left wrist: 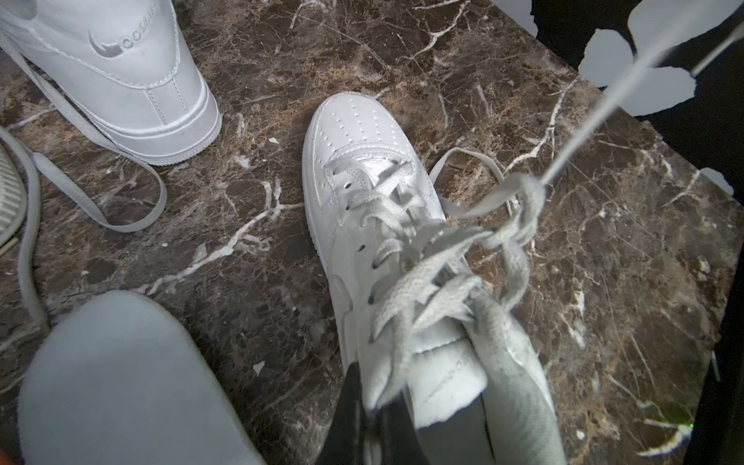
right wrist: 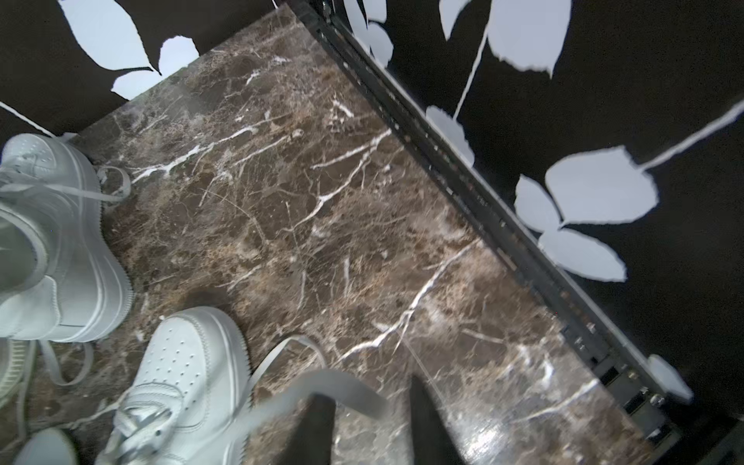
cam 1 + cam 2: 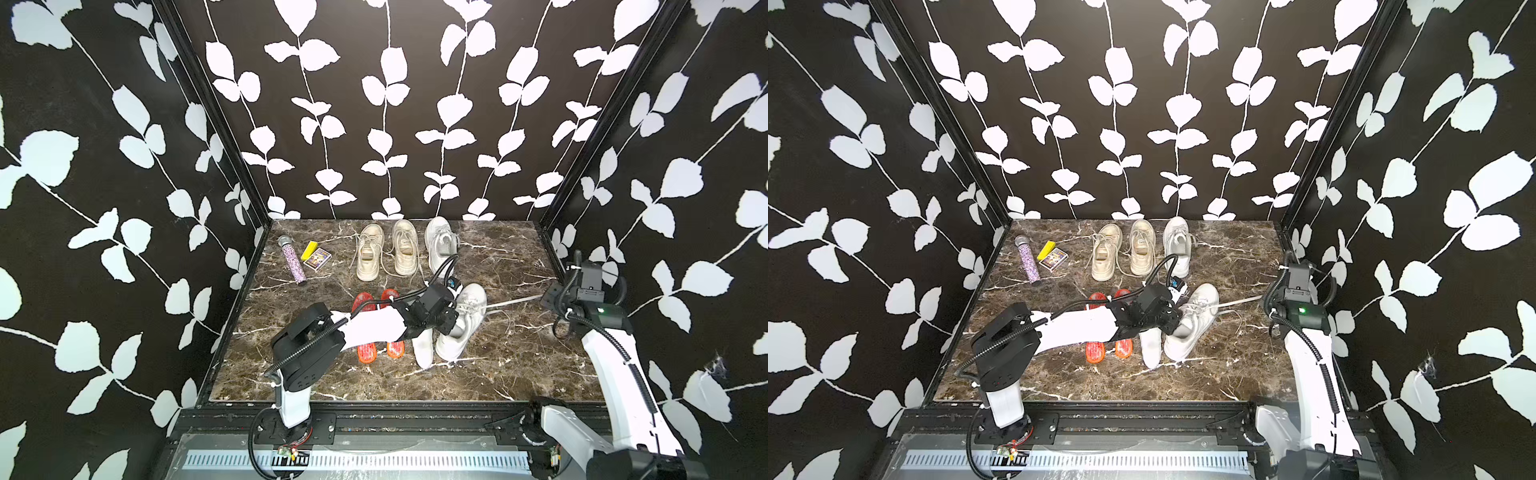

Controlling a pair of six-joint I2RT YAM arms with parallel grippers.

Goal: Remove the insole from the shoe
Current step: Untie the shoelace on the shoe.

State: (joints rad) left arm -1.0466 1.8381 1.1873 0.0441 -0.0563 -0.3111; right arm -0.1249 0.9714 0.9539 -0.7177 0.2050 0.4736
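Insole (image 3: pixel 423 351) out, flat beside shoe (image 3: pixel 467 309). Left gripper (image 1: pixel 372 422) clamped, seemingly onto that shoe; right gripper (image 2: pixel 370 426) jaws apart, lace (image 2: pixel 350 386) draped across. Clear lace first, lift slowly, avoid dragging shoe.

White-shelled arms (image 3: pixel 374 328), black joints (image 3: pixel 307 353); ribbed black cables (image 3: pixel 441 265)

Both top views sit high at the front edge and look down and inward toward the back wall, wide, with the whole marble table (image 3: pixel 519 340) in the lower half of frame. The left wrist view is close and looks steeply down along the white sneaker (image 1: pixel 362 169) at centre frame. The right wrist view is close over bare table, with that sneaker at lower left. All four views share the sneaker, and both wrist views also catch the second white sneaker (image 2: pixel 60 261).
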